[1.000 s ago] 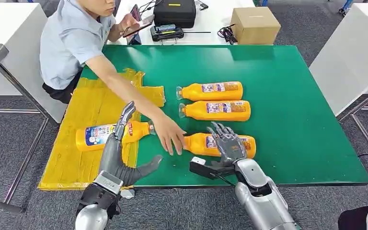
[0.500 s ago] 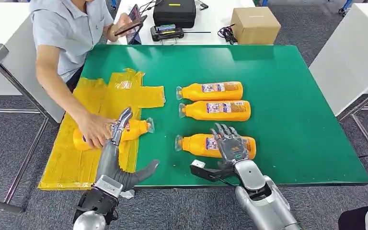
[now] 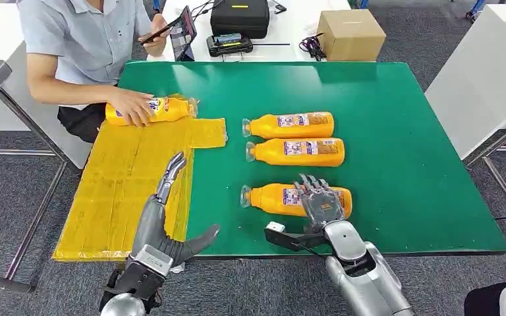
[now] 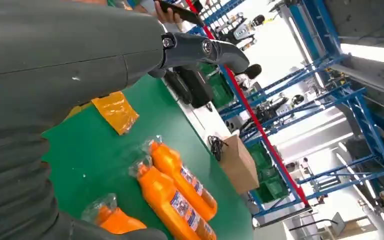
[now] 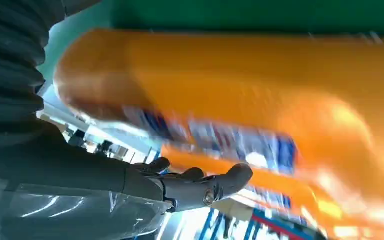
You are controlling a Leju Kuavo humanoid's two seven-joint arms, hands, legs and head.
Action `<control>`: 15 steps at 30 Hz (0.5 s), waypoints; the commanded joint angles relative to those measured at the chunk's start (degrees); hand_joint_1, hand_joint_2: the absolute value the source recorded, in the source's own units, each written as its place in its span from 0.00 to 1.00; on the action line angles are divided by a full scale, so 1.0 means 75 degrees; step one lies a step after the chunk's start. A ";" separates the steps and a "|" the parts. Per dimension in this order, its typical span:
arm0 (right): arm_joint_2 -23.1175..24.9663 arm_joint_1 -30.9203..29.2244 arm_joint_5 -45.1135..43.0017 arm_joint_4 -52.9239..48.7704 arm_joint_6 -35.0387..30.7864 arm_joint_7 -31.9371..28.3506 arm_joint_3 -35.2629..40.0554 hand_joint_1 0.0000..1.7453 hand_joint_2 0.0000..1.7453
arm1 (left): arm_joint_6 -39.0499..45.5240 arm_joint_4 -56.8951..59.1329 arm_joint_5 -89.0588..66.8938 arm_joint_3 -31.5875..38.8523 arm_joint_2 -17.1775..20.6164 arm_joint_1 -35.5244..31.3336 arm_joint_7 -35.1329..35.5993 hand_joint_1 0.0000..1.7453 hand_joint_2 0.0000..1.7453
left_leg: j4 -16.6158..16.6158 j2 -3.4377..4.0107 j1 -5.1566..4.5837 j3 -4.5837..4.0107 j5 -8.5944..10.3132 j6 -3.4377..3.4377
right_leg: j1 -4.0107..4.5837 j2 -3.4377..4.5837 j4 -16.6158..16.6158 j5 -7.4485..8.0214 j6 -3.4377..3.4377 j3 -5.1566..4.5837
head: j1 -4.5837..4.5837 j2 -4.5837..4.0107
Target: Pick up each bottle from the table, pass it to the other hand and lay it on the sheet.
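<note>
- The nearest bottle (image 3: 296,198) lies on the green table (image 3: 402,164); the right hand (image 3: 319,203) is over its base end, fingers spread, whether gripping I cannot tell.
- At 12 o'clock from it lie two more bottles (image 3: 288,125) (image 3: 295,152).
- Left hand (image 3: 165,217) is released, empty, over the yellow sheet (image 3: 115,191).
- At 10 o'clock a person's hand (image 3: 128,105) holds a fourth bottle (image 3: 153,109).
- The right wrist view blurs the bottle.

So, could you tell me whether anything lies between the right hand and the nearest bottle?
Nothing visible does: the right hand hovers directly over the label end of the nearest bottle, fingers spread, with bare green table around them.
</note>
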 commanded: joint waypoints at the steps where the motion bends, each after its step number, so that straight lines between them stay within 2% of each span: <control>1: -0.0244 -0.0257 -0.0045 0.0775 0.0108 0.0082 -0.0099 0.00 1.00 | -0.0072 0.0255 -0.0044 -0.0028 -0.0016 0.0051 0.0038 0.00 1.00 | -0.0003 0.0012 0.0012 0.0048 -0.0017 -0.0016 | 0.0013 0.0006 -0.0011 -0.0011 -0.0020 0.0050 | 0.0000 0.0000; 7: -0.0162 -0.0166 0.0268 0.0522 0.0016 0.0435 -0.0244 0.00 1.00 | 0.0004 0.0075 -0.0143 0.0026 -0.0032 0.0142 0.0022 0.00 1.00 | -0.0001 0.0005 0.0009 0.0045 -0.0012 -0.0014 | 0.0011 -0.0001 -0.0005 -0.0010 -0.0019 0.0044 | 0.0000 0.0000; 15: -0.0194 0.0045 0.0459 0.0309 0.0032 0.0462 -0.0600 0.00 1.00 | 0.0079 -0.0063 -0.0249 0.0001 -0.0024 0.0217 -0.0015 0.00 1.00 | 0.0001 0.0001 0.0010 0.0049 -0.0013 -0.0013 | 0.0011 -0.0004 -0.0005 -0.0012 -0.0016 0.0052 | 0.0000 0.0000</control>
